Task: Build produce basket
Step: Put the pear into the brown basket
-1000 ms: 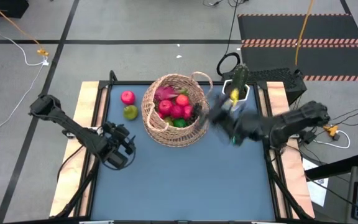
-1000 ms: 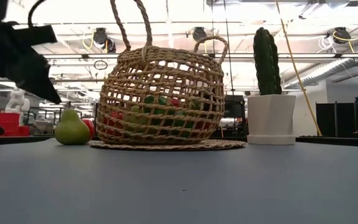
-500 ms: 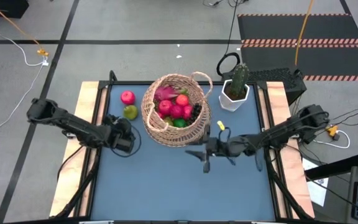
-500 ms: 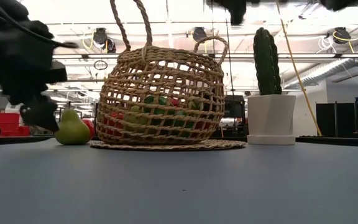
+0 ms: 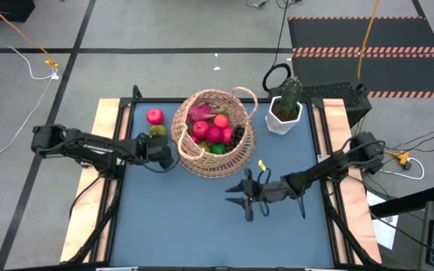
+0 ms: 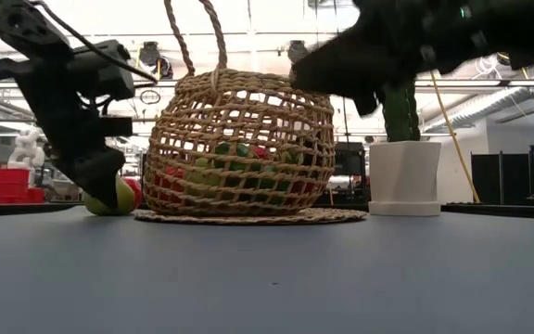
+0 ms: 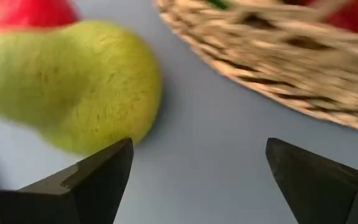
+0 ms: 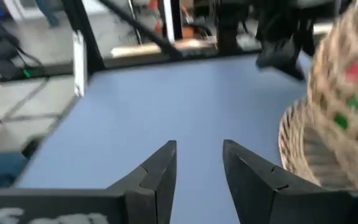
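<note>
The round tan wicker basket [image 5: 241, 162] [image 6: 239, 139] stands far of the table's centre and holds red apples, a lime, dark grapes and a pink dragon fruit [image 5: 213, 134]. To its left, a yellow-green pear [image 5: 157, 132] [image 7: 73, 87] and a red apple [image 5: 154, 117] lie on the table. My left gripper [image 5: 162, 149] [image 7: 197, 171] is open, low, just near of the pear; the pear lies ahead of one finger, not between the two. My right gripper [image 5: 241, 202] [image 8: 199, 165] hangs over the mat near of the basket, slightly open, holding nothing.
A green cactus in a white pot [image 5: 285, 113] [image 6: 404, 176] stands at the far right of the mat. Bare blue mat [image 5: 202, 226] stretches across the near half. The wooden table edges [image 5: 100, 150] run along both sides.
My left gripper has moved toward the far edge and down, up to the pear beside the basket. My right gripper has swung from beside the basket and cactus toward the near edge and leftward, ending over the bare mat.
</note>
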`<state>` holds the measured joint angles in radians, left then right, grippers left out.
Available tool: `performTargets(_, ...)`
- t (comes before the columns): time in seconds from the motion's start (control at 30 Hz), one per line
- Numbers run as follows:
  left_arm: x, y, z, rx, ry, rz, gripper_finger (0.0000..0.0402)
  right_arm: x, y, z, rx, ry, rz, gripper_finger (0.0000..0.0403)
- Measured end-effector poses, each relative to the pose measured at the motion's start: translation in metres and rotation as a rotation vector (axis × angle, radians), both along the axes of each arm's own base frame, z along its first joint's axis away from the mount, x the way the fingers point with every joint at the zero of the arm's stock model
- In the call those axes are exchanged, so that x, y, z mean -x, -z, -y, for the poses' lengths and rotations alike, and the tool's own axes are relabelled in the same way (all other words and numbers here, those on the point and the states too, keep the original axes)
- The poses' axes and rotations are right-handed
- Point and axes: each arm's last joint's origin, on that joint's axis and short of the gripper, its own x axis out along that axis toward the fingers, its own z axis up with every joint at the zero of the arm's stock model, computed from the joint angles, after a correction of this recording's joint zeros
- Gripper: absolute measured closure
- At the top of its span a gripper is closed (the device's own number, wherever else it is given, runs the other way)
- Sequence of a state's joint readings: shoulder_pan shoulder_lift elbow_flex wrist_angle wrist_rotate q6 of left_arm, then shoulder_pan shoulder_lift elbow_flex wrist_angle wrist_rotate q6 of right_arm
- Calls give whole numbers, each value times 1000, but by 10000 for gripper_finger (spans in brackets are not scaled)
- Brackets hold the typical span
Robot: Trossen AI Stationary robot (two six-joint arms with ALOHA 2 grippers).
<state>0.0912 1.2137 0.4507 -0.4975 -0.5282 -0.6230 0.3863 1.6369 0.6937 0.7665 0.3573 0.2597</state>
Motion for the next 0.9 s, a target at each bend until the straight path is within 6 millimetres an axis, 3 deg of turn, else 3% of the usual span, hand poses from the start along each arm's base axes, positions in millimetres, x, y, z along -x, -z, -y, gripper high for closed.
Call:
performTargets(0.13,4,-2,-8,31,-100,-10,34,1,13,-8,-17,-10,-49,280)
performTargets(0.33,5,-19,-13,-19,-133,-91,34,4,23,-7,8,2,-142,280)
performTargets(0.57,-3,-39,-18,-78,-131,-62,34,3,24,-3,-32,30,-157,280)
performTargets(0.9,4,-42,-46,-142,-276,-67,34,3,25,-3,-21,24,-163,280)
